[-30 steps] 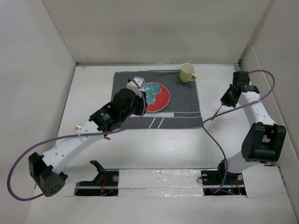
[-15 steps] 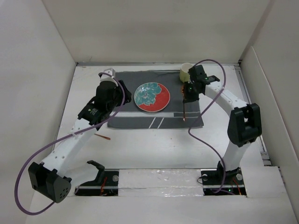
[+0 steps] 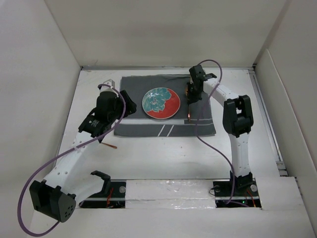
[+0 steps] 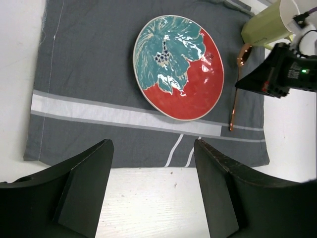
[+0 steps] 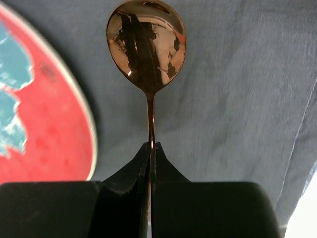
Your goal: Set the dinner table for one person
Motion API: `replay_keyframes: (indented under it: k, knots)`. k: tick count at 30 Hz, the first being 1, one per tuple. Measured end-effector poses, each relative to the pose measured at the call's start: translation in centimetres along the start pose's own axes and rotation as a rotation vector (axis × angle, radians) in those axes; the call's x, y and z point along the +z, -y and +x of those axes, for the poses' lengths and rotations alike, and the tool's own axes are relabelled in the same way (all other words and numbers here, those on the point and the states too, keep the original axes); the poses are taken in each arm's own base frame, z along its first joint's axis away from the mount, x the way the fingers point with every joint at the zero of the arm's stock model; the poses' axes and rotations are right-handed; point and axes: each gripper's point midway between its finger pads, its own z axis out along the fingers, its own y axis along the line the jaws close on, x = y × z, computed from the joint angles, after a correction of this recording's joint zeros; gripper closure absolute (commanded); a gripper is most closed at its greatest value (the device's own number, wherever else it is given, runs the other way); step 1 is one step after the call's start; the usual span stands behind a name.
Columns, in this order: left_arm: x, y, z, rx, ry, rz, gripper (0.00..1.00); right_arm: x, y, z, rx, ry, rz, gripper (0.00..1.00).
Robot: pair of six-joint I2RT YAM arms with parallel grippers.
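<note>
Dinner table (image 3: 163, 153): matte white surface filling the middle of the top view, walled on three sides.

- Dark grey cloth (image 3: 133, 126) with pale stripes lies flat on it, centre of frame, toward the far wall.
- Plate (image 3: 160, 103), round with a teal leaf pattern over red, sits on the cloth near its middle. In the left wrist view the plate (image 4: 178, 67) is in the upper centre, and the cloth (image 4: 89, 64) spreads around it.
- Right gripper (image 3: 190, 94): fingers pressed together, pinching the thin handle of a copper spoon (image 3: 191, 113) just right of the plate.
- Right wrist view: right gripper (image 5: 150, 151) closed on the handle, spoon (image 5: 146, 42) bowl at top centre over grey cloth (image 5: 237, 99), plate (image 5: 44, 129) rim at left.
- Left wrist view: spoon (image 4: 233, 104) runs down the frame beside the plate; cannot tell whether it touches the cloth.
- Pale green cup (image 4: 267, 27) at upper right, just beyond the spoon bowl.
- Left gripper (image 3: 126, 104): jaws spread, nothing between them, at the cloth's left edge. Left wrist view: left gripper (image 4: 151, 168) over the near cloth edge.
- Small copper piece (image 3: 109, 145) lies on bare table, lower left of the cloth; type unclear.
</note>
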Motion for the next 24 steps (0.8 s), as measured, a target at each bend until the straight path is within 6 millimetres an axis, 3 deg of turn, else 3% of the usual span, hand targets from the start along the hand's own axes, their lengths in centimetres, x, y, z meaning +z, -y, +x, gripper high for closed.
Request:
replay_keyframes:
  k: [4,9,14,17,18,19,20,21,22,24]
  knots:
    - [-0.4,0.2,-0.3,-0.002,0.013,0.009,0.35,1.2,0.5,0.4,0.009,-0.019,0.03,1.0]
    - [-0.5,-0.1,-0.1,-0.002,0.008,-0.003,0.34,1.3,1.0,0.3,0.03,-0.009,0.064,0.69]
    - [-0.5,-0.9,0.0,-0.008,0.01,-0.04,0.42,0.8,0.7,0.1,0.025,0.007,0.074,0.51]
    - [-0.6,-1.6,0.1,-0.023,0.013,-0.078,0.56,-0.8,-0.2,0.0,0.014,0.028,0.054,0.49]
    - [-0.6,-1.8,0.2,-0.031,0.013,-0.09,0.7,-1.7,-0.7,-0.1,0.009,0.042,0.042,0.51]
    - [-0.7,-2.2,0.4,-0.044,0.012,-0.104,0.84,-2.0,-0.9,-0.3,0.011,0.052,0.034,0.68]
    - [-0.7,-2.6,0.6,-0.056,0.008,-0.122,0.84,-4.2,-1.7,-0.3,-0.001,0.082,0.012,0.8]
    - [-0.7,-3.2,0.8,-0.069,0.004,-0.139,0.95,-5.7,-2.3,-0.2,-0.001,0.111,-0.012,0.92]
    - [-0.6,-4.0,1.1,-0.092,-0.003,-0.157,0.98,-7.3,-2.9,0.0,-0.009,0.14,-0.036,1.0]
    - [-0.5,-6.3,1.3,-0.154,-0.007,-0.213,1.0,-10.8,-4.1,0.8,-0.023,0.199,-0.089,1.0]
